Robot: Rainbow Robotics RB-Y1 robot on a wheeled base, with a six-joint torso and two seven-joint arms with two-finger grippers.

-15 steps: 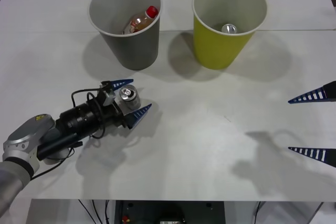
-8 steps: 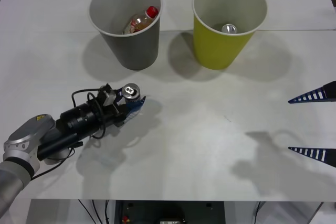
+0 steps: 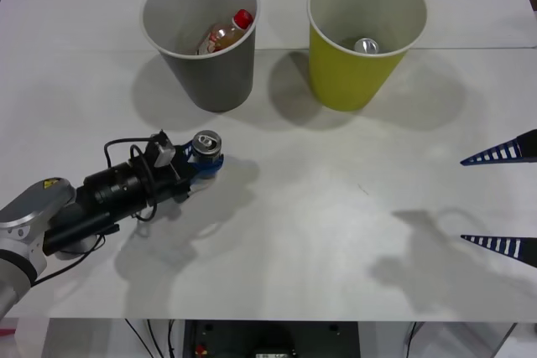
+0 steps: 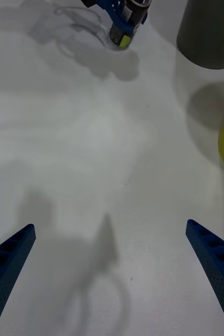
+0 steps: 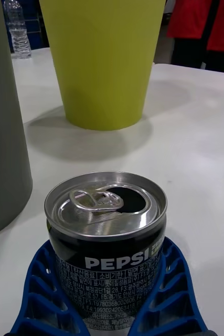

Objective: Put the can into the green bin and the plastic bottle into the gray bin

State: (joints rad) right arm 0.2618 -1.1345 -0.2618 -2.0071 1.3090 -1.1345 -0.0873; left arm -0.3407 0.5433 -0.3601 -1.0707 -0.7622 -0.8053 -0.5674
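Your left gripper (image 3: 201, 163) has its jaws clenched on the small black Pepsi can (image 3: 205, 145), upright on the white bench (image 3: 336, 232) before the dark gray bin (image 3: 201, 35); right gripper (image 3: 502, 199) idles, jaws released.

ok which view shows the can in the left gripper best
The left wrist view: the can is close, upright, label readable. The front view shows it small in the left gripper; the right wrist view, far off.
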